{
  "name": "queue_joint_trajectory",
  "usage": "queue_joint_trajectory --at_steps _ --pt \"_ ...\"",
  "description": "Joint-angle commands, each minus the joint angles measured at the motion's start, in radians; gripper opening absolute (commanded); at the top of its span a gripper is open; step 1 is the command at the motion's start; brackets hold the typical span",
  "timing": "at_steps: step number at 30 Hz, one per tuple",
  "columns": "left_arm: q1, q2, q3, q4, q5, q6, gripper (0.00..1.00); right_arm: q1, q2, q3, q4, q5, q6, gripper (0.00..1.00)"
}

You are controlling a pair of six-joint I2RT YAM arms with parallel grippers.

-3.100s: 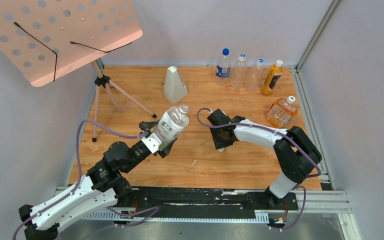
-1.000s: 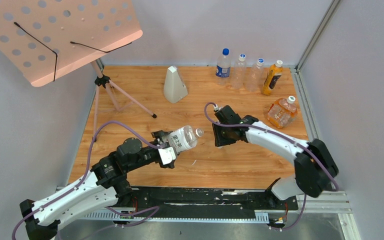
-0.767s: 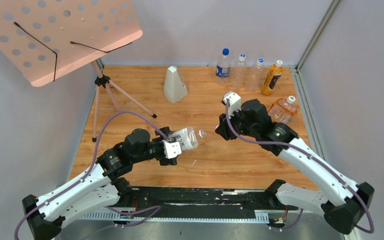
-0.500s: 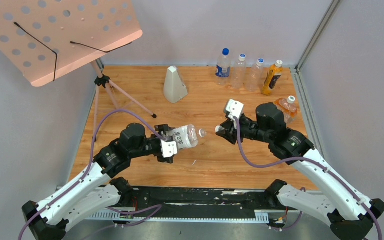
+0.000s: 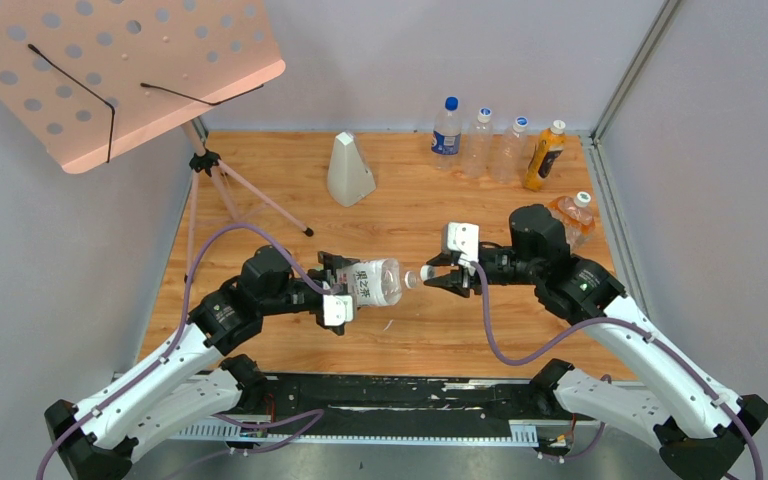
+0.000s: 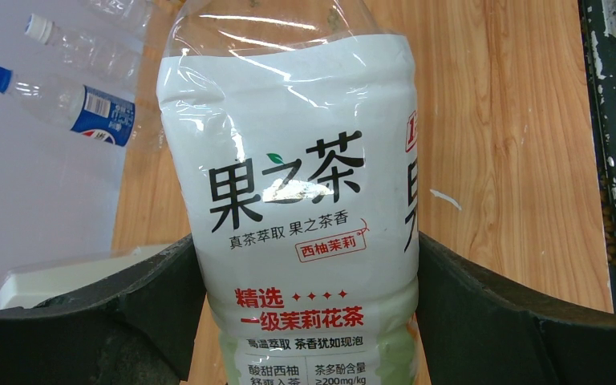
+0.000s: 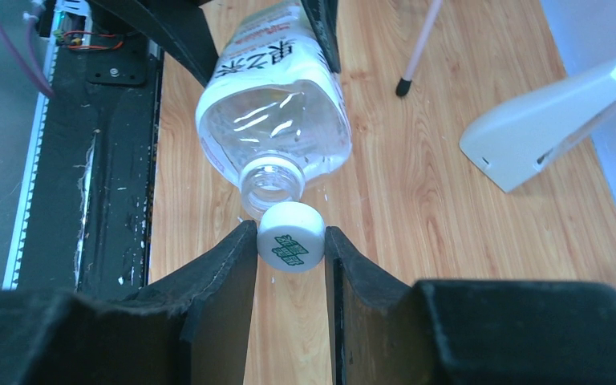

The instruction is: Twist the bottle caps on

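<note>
The larger clear bottle (image 5: 375,283) with a white and green label (image 6: 297,208) lies level above the table, its open mouth (image 7: 271,178) pointing right. My left gripper (image 5: 343,292) is shut on its labelled body, one finger (image 6: 481,305) on each side. My right gripper (image 7: 290,237) is shut on a white bottle cap (image 7: 290,236) with green print, held just in front of the mouth and slightly below it. From above, the cap (image 5: 427,272) sits almost against the neck. The smaller orange-labelled bottle (image 5: 563,226) lies at the right behind the right arm, a white cap (image 5: 582,199) on it.
A blue-labelled bottle (image 5: 446,128), two clear bottles (image 5: 480,140) and an orange juice bottle (image 5: 544,155) stand along the back wall. A white wedge-shaped object (image 5: 348,170) is at back centre. A pink music stand (image 5: 110,70) on tripod legs (image 5: 230,190) stands at the left.
My right arm swung round and carried the cap up to the bottle's mouth. My left gripper tipped the bottle level and shifted it slightly right.
</note>
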Motion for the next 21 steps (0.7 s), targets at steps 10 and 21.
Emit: queue_joint_trajectory --at_steps 10,21 --pt "0.005 -0.006 0.035 0.075 0.084 -0.007 0.23 -0.001 0.023 0.019 0.035 -0.155 -0.086 0.19" --pt "0.009 0.023 0.073 0.092 0.144 -0.12 0.21 -0.001 0.046 0.009 0.037 -0.229 -0.111 0.19"
